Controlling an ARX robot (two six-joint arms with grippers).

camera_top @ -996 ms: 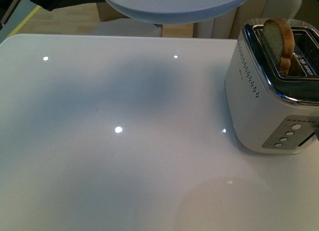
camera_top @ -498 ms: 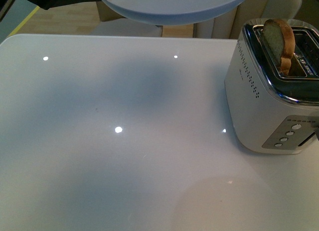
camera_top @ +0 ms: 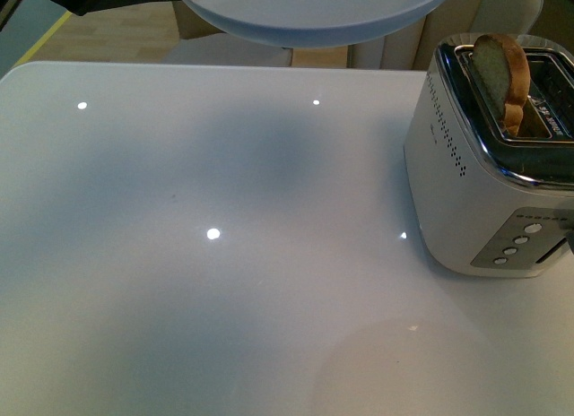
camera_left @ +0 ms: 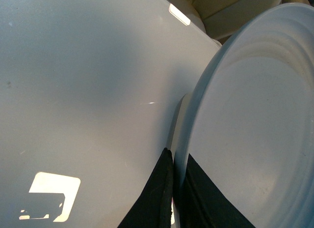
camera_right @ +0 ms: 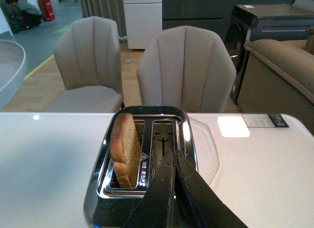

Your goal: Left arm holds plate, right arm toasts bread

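Observation:
The pale blue-white plate (camera_top: 314, 8) hangs in the air above the table's far edge. My left gripper (camera_left: 172, 161) is shut on its rim; the plate (camera_left: 255, 125) fills one side of the left wrist view. The bread (camera_top: 502, 71), a light brown slice with a darker crust, stands upright in one slot of the toaster (camera_top: 475, 174) and sticks out of the top. It also shows in the right wrist view (camera_right: 123, 149). My right gripper (camera_right: 172, 159) is shut and empty, over the toaster's (camera_right: 147, 169) near end, beside the bread without touching it.
The white table (camera_top: 206, 255) is glossy with light reflections. The toaster stands at its right side, control buttons (camera_top: 525, 241) facing the front. Two beige chairs (camera_right: 184, 71) stand beyond the far edge, and a sofa (camera_right: 279, 71) is off to one side.
The plate has barely shifted. Bread, toaster and right gripper have not visibly moved.

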